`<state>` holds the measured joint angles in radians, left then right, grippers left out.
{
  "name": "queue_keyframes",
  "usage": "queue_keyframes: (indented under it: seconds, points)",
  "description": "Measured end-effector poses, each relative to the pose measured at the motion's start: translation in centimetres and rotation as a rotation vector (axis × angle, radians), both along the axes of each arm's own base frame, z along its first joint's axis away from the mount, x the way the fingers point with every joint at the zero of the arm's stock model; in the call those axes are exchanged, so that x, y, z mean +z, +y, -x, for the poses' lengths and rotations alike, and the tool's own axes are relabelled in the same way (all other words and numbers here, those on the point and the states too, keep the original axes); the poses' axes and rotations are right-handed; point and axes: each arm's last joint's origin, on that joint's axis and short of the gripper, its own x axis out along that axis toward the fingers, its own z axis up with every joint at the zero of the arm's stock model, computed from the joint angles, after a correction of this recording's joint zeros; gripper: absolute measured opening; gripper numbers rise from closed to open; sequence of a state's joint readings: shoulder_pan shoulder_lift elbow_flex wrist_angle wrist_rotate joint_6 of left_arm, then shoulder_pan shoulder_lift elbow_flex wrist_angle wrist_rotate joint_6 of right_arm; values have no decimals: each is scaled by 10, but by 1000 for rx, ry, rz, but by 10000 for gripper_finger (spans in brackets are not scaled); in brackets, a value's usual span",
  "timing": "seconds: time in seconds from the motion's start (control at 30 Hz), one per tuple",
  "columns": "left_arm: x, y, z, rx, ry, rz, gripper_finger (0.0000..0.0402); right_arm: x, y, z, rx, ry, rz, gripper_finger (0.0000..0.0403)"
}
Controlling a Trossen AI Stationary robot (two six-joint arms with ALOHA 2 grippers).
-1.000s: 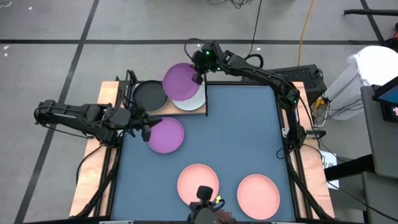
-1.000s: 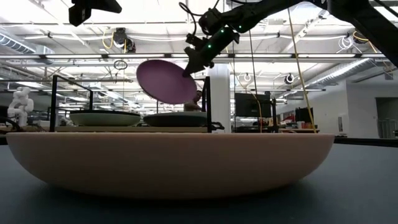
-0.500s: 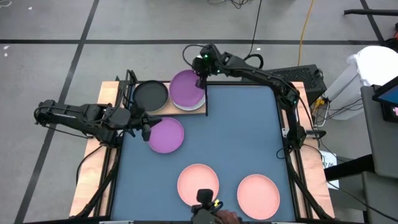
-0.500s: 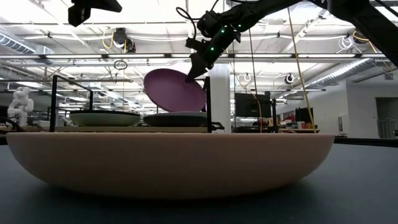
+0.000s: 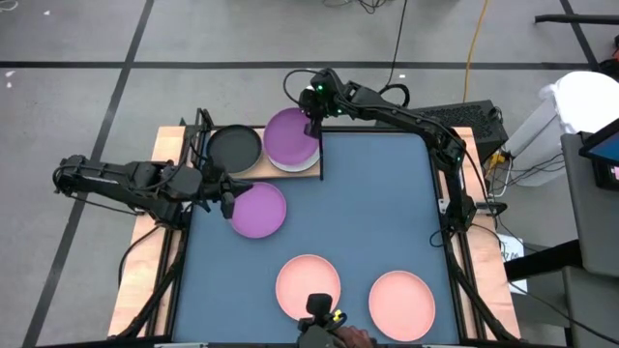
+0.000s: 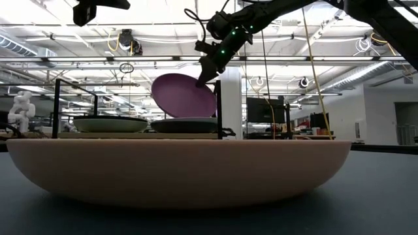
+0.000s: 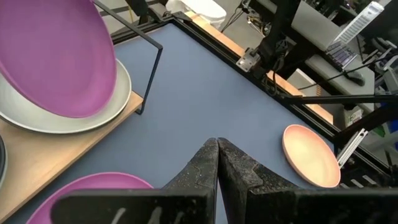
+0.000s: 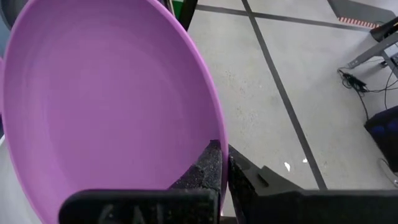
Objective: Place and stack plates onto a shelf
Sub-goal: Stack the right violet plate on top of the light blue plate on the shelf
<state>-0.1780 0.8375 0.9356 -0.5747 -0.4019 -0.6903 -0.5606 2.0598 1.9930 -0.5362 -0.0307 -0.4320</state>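
Observation:
My right gripper [image 5: 311, 124] is shut on a purple plate [image 5: 290, 137], which it holds tilted above the whitish plate [image 7: 62, 124] on the right half of the shelf [image 5: 263, 173]. A black plate [image 5: 235, 148] lies on the shelf's left half. My left gripper [image 7: 217, 146] is shut with nothing in it and hovers over the left rim of a second purple plate [image 5: 259, 210], which lies flat on the blue mat. Two salmon pink plates [image 5: 308, 283] [image 5: 401, 303] lie on the mat near the front edge. My right gripper pinches the purple plate's rim [image 8: 214, 134] between its two fingers, at the plate's far right edge. The fingers slant down from the table's far right side. The plate hangs tilted, its held edge high and its low edge [image 6: 186, 115] close over the whitish plate; whether they touch I cannot tell.
Thin black posts [image 6: 217, 108] stand at the shelf's corners, one right beside the held plate. The blue mat [image 5: 387, 213] is bare in its middle and on its right. A pink plate [image 6: 176, 173] fills the front of the low view.
My right gripper has rolled and carried the purple plate a little toward the table's right and near edges and down. The plate now hangs lower over the whitish plate on the shelf.

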Motion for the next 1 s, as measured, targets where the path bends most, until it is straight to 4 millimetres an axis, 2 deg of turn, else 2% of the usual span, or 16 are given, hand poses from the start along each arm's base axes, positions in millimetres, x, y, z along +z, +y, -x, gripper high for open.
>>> queue_keyframes:
  seconds: [0.13, 0.37, 0.67, 0.9, 1.0]
  points:
    - [0, 0, 0, 0, 0, 0, 12, -5, 0, 0, 3, 9, 0, 0]
    - [0, 0, 0, -3, 0, 5, 12, -26, 4, 0, 4, 50, -28, 14]
    - [-1, 0, 0, 0, 6, 11, 12, -36, 7, -4, 11, 24, -11, 24]
    - [-2, 0, 1, 1, 24, 9, 12, -35, 7, -5, 12, 3, 2, 24]
    - [-3, 0, 1, 2, 29, 10, 12, -19, 10, -1, -14, -49, -7, 25]
